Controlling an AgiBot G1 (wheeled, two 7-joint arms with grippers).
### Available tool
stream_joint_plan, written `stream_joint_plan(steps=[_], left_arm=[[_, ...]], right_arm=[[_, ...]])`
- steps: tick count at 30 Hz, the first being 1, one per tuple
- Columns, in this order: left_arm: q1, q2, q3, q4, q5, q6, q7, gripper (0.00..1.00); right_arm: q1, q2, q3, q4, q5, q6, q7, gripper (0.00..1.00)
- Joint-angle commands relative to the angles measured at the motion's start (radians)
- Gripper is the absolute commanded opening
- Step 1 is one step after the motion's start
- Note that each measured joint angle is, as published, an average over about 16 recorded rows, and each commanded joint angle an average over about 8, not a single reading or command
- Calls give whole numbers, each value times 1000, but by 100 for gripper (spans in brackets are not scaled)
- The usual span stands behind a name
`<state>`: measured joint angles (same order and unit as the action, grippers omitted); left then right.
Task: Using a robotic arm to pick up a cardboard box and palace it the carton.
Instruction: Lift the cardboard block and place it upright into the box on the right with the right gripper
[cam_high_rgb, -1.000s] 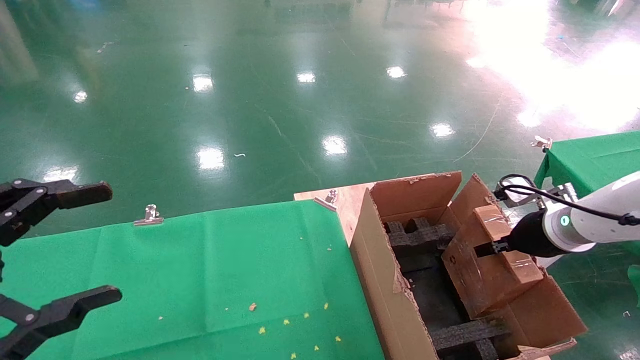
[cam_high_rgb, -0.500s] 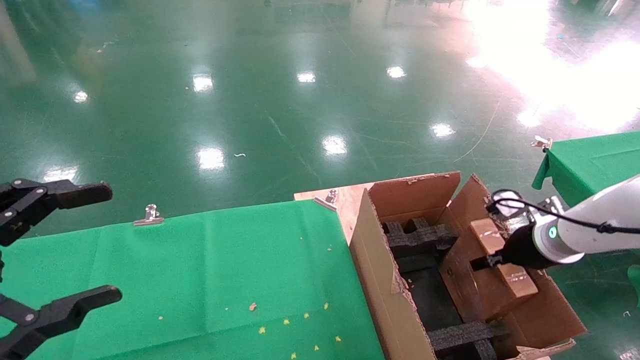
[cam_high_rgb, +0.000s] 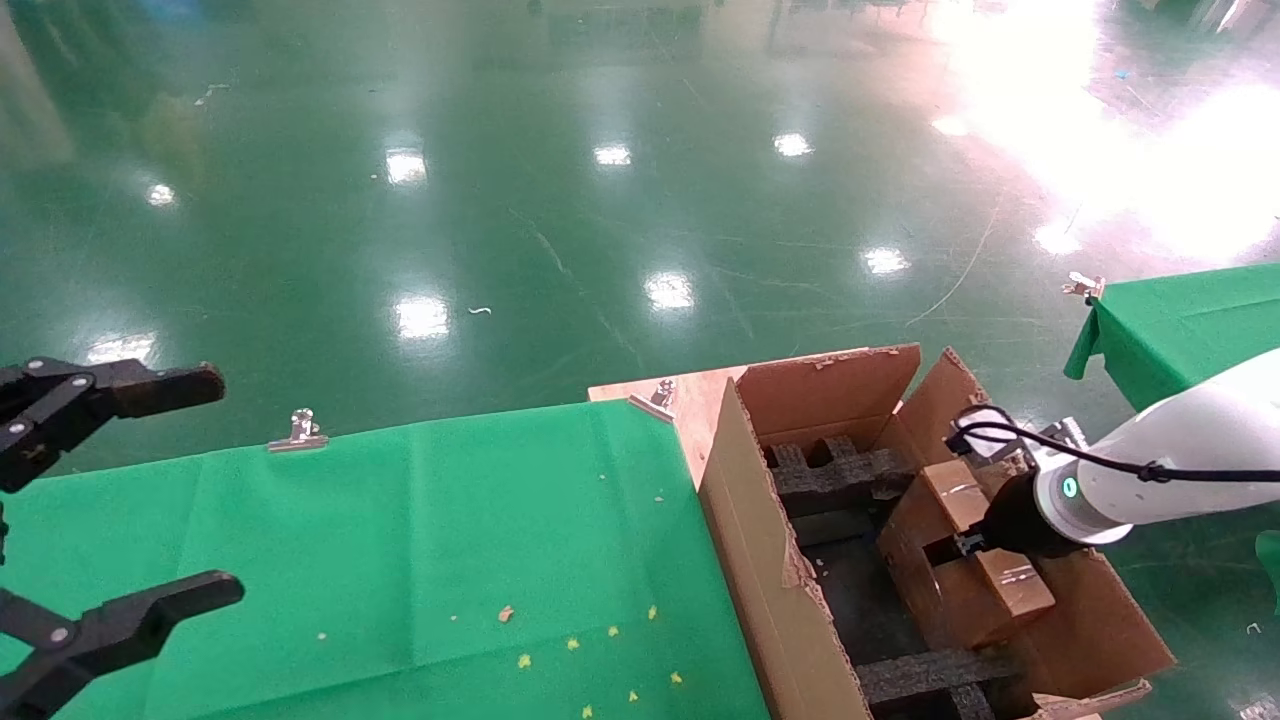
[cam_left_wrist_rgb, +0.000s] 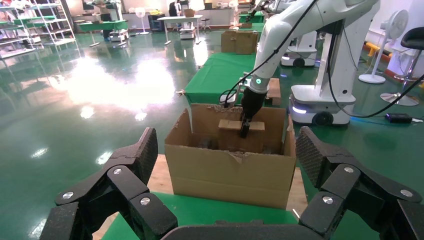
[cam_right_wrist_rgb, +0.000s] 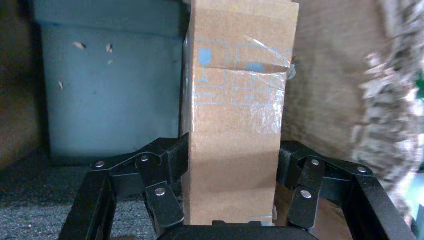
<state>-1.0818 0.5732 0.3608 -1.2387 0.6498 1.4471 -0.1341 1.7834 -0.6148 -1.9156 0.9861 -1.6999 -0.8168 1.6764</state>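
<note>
So I'm most of the way through this one, I reckon: the pick is done and what's left is setting down and letting go. The white jointed robotic arm with the green ring light (cam_high_rgb: 1150, 485) reaches in from my right, and its black linked-finger right claw (cam_high_rgb: 968, 546) is clamped across the small oblong brown cardboard box with the clear tape strips (cam_high_rgb: 965, 565). The right wrist view shows it nicely, one finger (cam_right_wrist_rgb: 167, 172) pressed on each long side of the box, which stands straight out from the palm. The box sits inside the large brown corrugated carton with ragged torn flaps (cam_high_rgb: 770, 560), down between the walls and above the black foam blocks (cam_high_rgb: 835, 470). Whether it's touching the bottom yet, I can't tell. The carton stands at the end of the green-clothed surface (cam_high_rgb: 400, 540). My left claw (cam_high_rgb: 110, 500) is parked over that surface's near-left side, fingers spread wide, holding nothing.
</note>
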Motion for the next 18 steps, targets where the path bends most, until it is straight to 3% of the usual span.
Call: stream_joint_plan(steps=[1, 15, 16, 18], left_arm=[[0, 0, 0, 0, 0, 0, 0, 100], [0, 0, 0, 0, 0, 0, 0, 100], [0, 0, 0, 0, 0, 0, 0, 100], [0, 0, 0, 0, 0, 0, 0, 100]], right_arm=[[-12, -10, 0, -16, 11, 3, -12, 0], [-74, -67, 16, -155, 107, -5, -125, 1], [-76, -69, 18, -161, 114, -6, -134, 7], [-79, -73, 23, -172, 127, -6, -159, 32]])
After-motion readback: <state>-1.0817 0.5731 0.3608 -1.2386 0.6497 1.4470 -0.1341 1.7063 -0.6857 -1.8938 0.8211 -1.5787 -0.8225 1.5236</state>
